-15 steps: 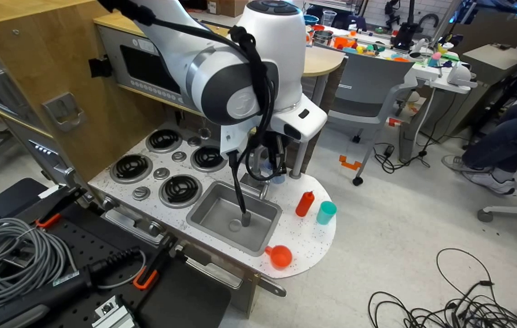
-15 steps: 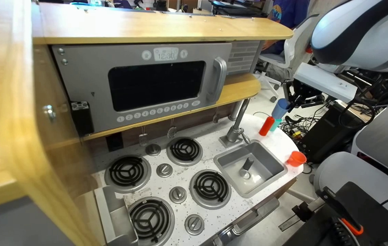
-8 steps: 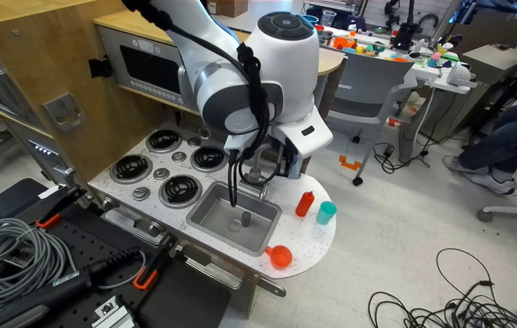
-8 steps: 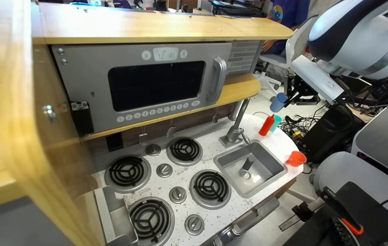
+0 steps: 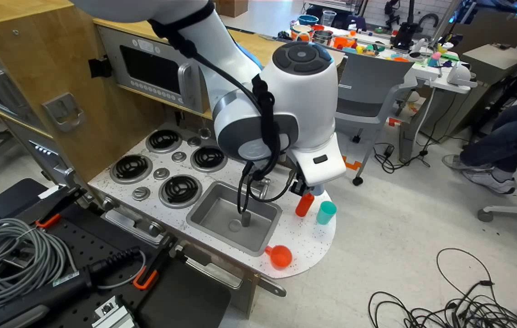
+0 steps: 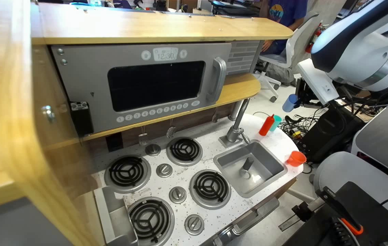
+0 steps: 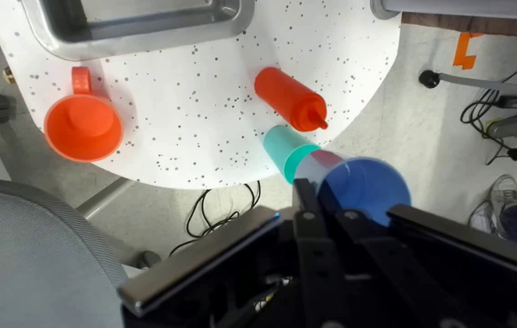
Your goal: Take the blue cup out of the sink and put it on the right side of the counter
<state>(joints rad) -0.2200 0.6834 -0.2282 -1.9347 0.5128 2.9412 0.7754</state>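
In the wrist view the gripper (image 7: pixel 316 193) is clenched on the wall of the blue cup (image 7: pixel 370 184), whose mouth lies at the gripper's three o'clock. The cup hangs in the air, out of the sink (image 7: pixel 149 43); whether it is over the counter (image 7: pixel 181 123) or just past the rounded edge is hard to judge. The placing probably turns on this: from the cup, bare counter lies between nine and ten o'clock, with the teal tumbler (image 7: pixel 285 149) close in that line. The cup's long axis runs from mouth at four to base at ten. By count: one blue cup, one teal tumbler, one red squeeze bottle (image 7: pixel 285 95) at half past ten, one orange mug (image 7: pixel 84 130) past nine, one sink and, in both exterior views, four coil burners (image 6: pixel 184 150).
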